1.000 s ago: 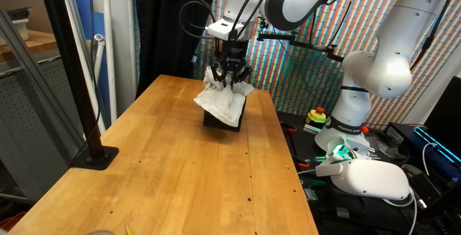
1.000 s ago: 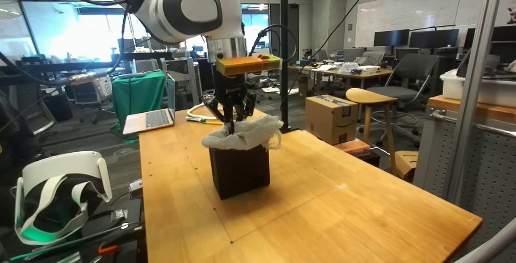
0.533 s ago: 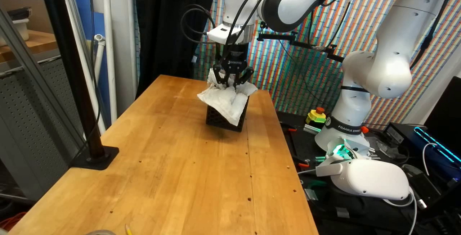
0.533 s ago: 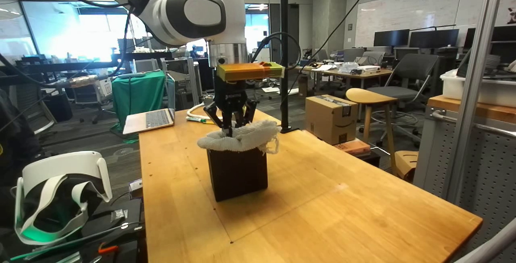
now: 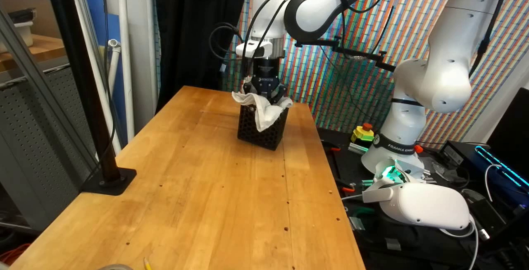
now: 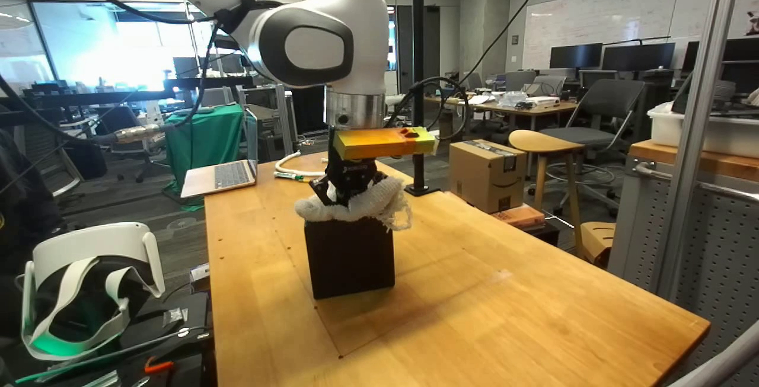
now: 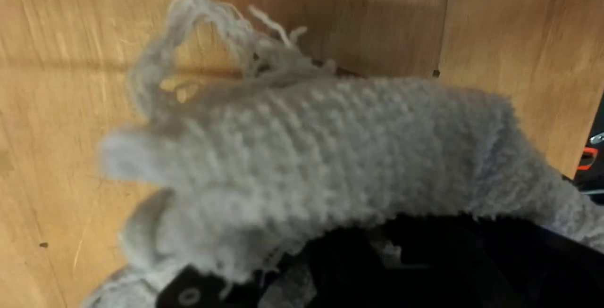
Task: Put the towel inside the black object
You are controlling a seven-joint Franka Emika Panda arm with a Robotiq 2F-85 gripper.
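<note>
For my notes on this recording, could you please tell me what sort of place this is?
Probably a robotics lab in an office space: an exterior view shows a robot arm, monitors and a whiteboard.

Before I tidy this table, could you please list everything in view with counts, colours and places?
Table: 1, wood-brown, in all views
Bin: 1, black, on the table
Towel: 1, off-white, at the bin's mouth, flap outside
Post: 1, black, on the table
Laptop: 1, pinkish, at the table's edge
Pencil: 1, yellow, at an exterior view's bottom edge
Headset: 1, white, beside the table
Stop button: 1, red on yellow, beyond the headset
Carton: 1, brown, beyond the table
Stool: 1, yellowish, beside the carton
Drape: 1, black, behind the table
Monitors: several, black, in the background
Desk clutter: uncounted, mixed colours, in the background
Arm: 1, white and grey, over the table
Jaws: 1 pair, black, among the towel's folds, tips hidden
</note>
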